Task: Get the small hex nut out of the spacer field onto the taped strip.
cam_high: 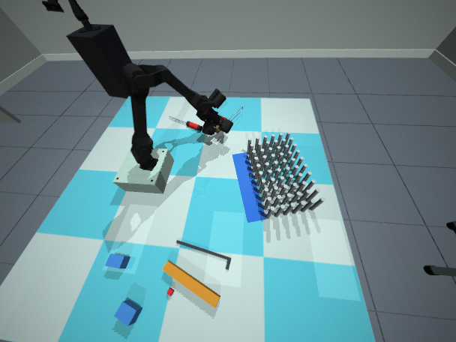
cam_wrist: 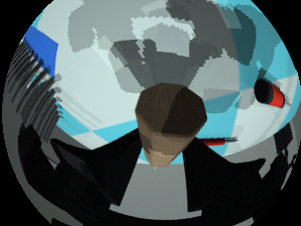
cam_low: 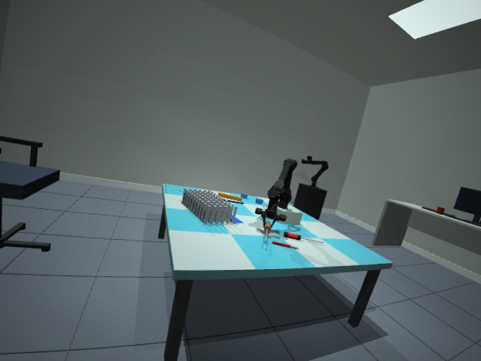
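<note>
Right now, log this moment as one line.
gripper: shut on wooden-handled tool | position: outside spacer field | blue strip: in front of spacers

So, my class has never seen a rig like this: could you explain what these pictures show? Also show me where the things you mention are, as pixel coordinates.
This is one black robot arm (cam_high: 139, 112) (cam_low: 282, 190), jointed like yours, ending in a two-fingered tool (cam_high: 217, 128) (cam_low: 267, 224) (cam_wrist: 164, 132). The top picture looks down on the table (cam_high: 225, 199) (cam_low: 210, 253) (cam_wrist: 99, 99); the exterior one looks from across the room; the wrist one looks past the fingers.

On the table stand many metal spacers (cam_high: 250, 148) (cam_low: 206, 206) (cam_wrist: 30, 99) beside a blue strip (cam_high: 244, 187) (cam_low: 238, 220) (cam_wrist: 45, 45). An orange bar (cam_high: 191, 283) (cam_low: 230, 196), a dark hooked rod (cam_high: 204, 250) (cam_low: 236, 202) and blue blocks (cam_high: 127, 312) (cam_low: 259, 201) lie elsewhere.

The fingers grip a wooden handle (cam_high: 217, 128) (cam_low: 267, 226) (cam_wrist: 170, 111); a thin metal shaft extends from it.
</note>
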{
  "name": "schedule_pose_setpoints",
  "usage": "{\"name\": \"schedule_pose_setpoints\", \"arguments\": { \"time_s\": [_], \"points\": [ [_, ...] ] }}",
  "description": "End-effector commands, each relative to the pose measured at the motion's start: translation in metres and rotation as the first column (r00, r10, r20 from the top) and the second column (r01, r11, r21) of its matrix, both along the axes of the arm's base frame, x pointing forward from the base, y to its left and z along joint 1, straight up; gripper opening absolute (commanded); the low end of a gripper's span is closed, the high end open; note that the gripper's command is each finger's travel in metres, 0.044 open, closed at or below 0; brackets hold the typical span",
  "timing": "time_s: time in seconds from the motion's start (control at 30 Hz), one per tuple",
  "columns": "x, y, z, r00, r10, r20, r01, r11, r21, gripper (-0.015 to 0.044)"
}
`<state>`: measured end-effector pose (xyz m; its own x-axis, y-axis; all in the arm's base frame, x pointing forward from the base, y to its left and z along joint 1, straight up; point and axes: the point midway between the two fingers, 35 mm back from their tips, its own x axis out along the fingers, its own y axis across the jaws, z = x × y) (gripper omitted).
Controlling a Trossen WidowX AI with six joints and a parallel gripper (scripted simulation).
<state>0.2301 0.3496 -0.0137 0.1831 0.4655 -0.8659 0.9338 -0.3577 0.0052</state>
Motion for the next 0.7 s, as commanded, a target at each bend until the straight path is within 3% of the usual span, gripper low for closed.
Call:
{"name": "schedule_pose_setpoints", "arguments": {
  "time_s": [0.0,0.67],
  "points": [
    [0.000,0.000,-0.003,1.000,-0.005,0.003,0.005,1.000,0.004,0.0000],
    [-0.003,-0.004,-0.025,1.000,-0.005,0.003,0.005,1.000,0.003,0.0000]
  ]
}}
